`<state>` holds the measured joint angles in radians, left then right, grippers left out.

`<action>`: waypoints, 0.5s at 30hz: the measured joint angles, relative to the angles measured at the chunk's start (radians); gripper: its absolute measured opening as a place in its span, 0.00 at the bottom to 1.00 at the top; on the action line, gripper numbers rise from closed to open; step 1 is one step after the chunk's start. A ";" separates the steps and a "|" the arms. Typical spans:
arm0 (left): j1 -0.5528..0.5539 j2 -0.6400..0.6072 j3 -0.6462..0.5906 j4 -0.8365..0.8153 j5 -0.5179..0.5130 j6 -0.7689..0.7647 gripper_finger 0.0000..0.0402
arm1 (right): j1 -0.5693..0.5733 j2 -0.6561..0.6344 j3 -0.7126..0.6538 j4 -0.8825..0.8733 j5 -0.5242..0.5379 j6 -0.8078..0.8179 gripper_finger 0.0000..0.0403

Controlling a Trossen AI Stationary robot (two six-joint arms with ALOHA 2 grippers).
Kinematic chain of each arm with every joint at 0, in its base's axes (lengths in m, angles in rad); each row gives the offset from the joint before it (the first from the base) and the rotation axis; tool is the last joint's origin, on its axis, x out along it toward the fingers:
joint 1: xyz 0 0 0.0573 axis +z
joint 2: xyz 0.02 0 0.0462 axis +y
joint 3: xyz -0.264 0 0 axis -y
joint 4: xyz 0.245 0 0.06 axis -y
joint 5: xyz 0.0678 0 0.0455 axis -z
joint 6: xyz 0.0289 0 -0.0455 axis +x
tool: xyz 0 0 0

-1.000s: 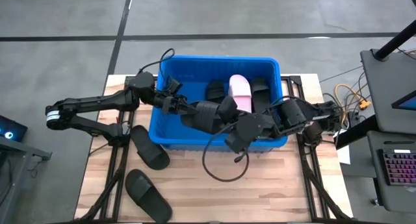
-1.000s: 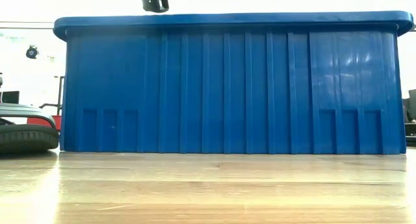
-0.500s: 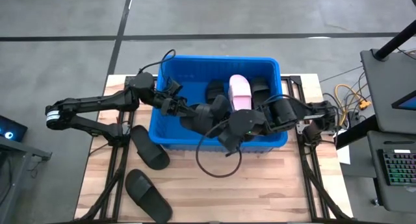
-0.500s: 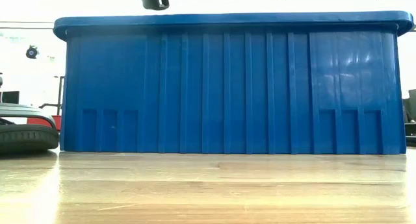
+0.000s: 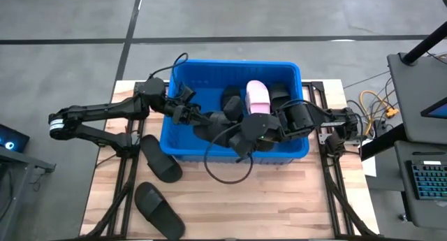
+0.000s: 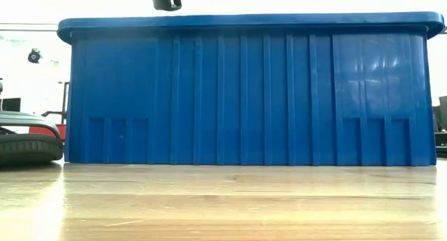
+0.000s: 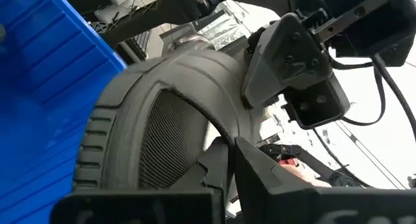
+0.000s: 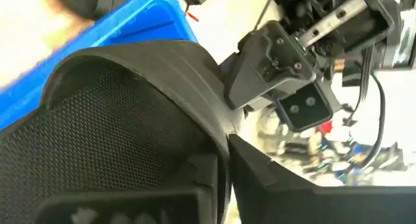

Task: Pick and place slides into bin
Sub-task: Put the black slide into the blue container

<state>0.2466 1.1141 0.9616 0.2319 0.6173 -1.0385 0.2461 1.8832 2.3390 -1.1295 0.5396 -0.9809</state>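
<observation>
Both grippers are meeting above the blue bin (image 5: 183, 140); left gripper (image 5: 207, 120) jaws are pinching a black slide (image 7: 156, 120). Right gripper (image 5: 236, 123) jaws are closing, nearly shut. 2 slides (image 5: 159, 158) are lying on the desk (image 5: 279, 199).

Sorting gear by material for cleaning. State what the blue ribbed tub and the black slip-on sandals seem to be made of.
Blue ribbed tub: looks like hard moulded plastic, glossy; light glints off its ribbed wall and rolled rim.
Black slip-on sandals: probably matte foam or rubber; no shine. The wrist views show a fine textured pattern under the strap; exact material cannot be told.
</observation>
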 joint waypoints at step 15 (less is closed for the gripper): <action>0.008 0.001 -0.002 0.004 -0.025 0.033 0.04 | -0.001 -0.009 0.000 -0.051 0.006 0.154 0.02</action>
<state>0.2546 1.1154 0.9596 0.2356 0.5924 -1.0055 0.2448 1.8742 2.3390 -1.1808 0.5454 -0.8266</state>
